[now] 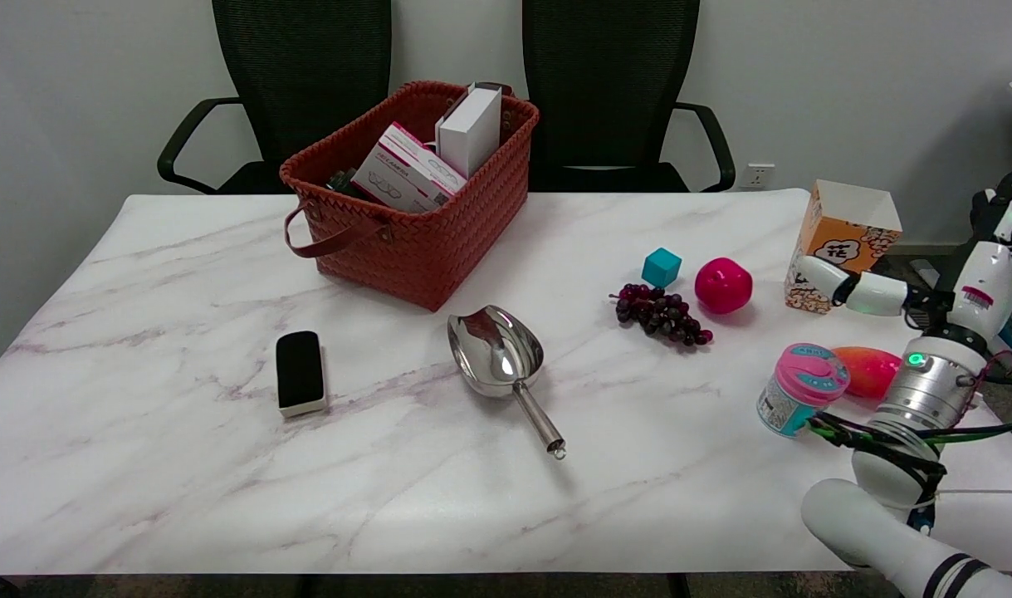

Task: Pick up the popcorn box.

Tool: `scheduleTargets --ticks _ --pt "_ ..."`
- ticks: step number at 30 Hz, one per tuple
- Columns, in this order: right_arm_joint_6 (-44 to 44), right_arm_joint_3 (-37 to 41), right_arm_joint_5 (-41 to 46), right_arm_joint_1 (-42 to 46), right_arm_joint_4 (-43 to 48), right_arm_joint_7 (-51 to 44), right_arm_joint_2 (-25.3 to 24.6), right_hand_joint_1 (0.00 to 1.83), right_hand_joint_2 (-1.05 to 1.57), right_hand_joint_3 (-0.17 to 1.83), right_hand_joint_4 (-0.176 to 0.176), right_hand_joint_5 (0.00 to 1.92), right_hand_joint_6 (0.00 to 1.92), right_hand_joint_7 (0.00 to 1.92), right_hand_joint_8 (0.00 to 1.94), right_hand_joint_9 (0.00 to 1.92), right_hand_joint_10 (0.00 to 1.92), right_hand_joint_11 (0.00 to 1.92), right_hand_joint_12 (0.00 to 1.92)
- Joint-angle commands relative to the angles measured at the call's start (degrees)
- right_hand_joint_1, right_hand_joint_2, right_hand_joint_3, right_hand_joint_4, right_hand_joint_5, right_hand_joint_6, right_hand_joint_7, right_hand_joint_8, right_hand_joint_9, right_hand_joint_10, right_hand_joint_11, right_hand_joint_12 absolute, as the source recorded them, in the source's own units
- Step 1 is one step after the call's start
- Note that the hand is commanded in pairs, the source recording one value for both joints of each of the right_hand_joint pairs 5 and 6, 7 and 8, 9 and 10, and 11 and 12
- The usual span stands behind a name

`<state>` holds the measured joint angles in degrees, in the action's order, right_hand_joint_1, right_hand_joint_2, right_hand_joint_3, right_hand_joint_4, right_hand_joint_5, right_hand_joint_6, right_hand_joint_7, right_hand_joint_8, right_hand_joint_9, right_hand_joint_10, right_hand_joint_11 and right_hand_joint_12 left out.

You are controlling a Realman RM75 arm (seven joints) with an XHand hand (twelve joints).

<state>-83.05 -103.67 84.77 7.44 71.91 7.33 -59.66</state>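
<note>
The popcorn box (pixel 856 226), orange and white with an open white top, stands upright near the table's far right edge. My right hand (pixel 980 286) is just to its right, at about the box's height. One white finger (pixel 846 286) stretches left across the lower front of the box, and whether it touches the box cannot be told. The other fingers (pixel 1006 203) point up and away, well to the right of the box. Nothing is in the hand, and the box rests on the table.
A pink-lidded jar (pixel 802 389) and a red-orange fruit (pixel 867 370) lie just left of my forearm. Left of the box are a red apple (pixel 723 285), a teal cube (pixel 662 267) and grapes (pixel 662 314). Further left are a metal scoop (pixel 501 357), a black eraser (pixel 300 371) and a woven basket (pixel 439 241).
</note>
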Motion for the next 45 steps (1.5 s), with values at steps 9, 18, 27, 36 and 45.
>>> scheduleTargets --ticks 9,18,27,36,45 --pt "15.6 5.0 9.9 -11.9 -16.1 10.7 1.7 0.97 -0.14 0.47 0.0 0.0 0.0 0.18 0.18 0.21 0.21 0.07 0.07" --pt "19.8 4.4 9.5 -13.8 -17.0 14.7 2.1 0.97 -0.15 0.47 0.0 0.0 0.0 0.0 0.0 0.1 0.1 0.0 0.0" --pt "20.1 4.2 9.3 -13.5 -15.7 14.7 2.1 0.97 -0.16 0.48 0.0 0.0 0.0 0.0 0.0 0.09 0.09 0.0 0.0" --pt "22.9 4.4 10.3 -13.8 -15.7 14.7 2.1 0.97 -0.16 0.47 0.0 0.0 0.0 0.1 0.1 0.23 0.23 0.02 0.02" --pt "27.7 4.2 12.7 -14.6 -16.0 14.8 2.1 1.0 -0.14 0.44 0.0 0.0 0.0 0.12 0.12 0.25 0.25 0.03 0.03"
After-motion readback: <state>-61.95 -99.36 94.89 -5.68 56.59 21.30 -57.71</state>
